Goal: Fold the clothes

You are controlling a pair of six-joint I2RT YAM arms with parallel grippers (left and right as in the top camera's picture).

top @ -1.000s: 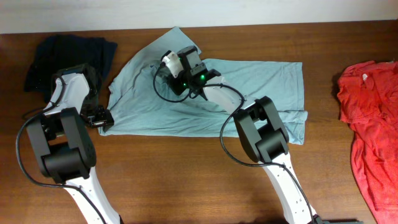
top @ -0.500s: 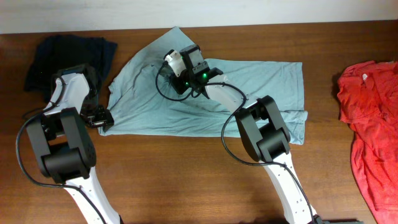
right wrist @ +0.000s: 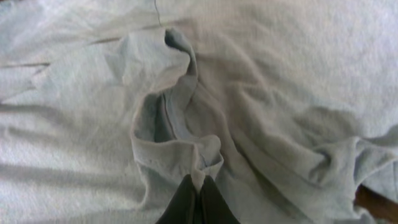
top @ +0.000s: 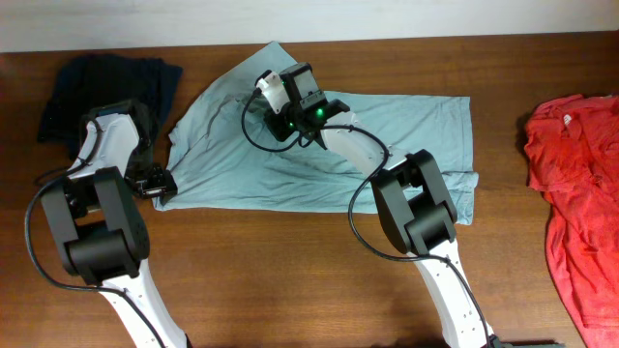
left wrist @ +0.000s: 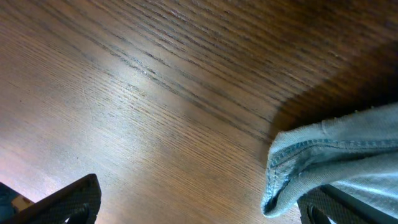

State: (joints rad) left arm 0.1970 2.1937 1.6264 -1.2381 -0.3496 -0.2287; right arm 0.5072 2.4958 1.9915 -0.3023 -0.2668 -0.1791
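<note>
Since a second before, the right hand point(right wrist: 199, 186) had slid a little way up the grey-teal T-shirt point(top: 406, 135), toward the far edge of the desk point(top: 290, 280). The cloth by the neck had bunched up with it. That hand was clenched tight and pinched a fold of the collar point(right wrist: 165, 118) between its tips. The left hand point(top: 157, 184) had not moved. It was spread wide and gripped nothing, low over the wood, with a hemmed corner point(left wrist: 292, 168) of the T-shirt just beside one finger.

The T-shirt lay spread out in the middle of the desk, mostly flat, with wrinkles near the neck. A dark navy garment point(top: 106, 82) sat in a heap at the far left. A red shirt point(top: 575, 174) lay at the right edge.

The T-shirt looked thin, soft and light. It would likely flop and crease, and a pull on one spot would drag the rest along. The collar, hems and corners looked like the best places to pinch, since the cloth was doubled there and less likely to slip out.
</note>
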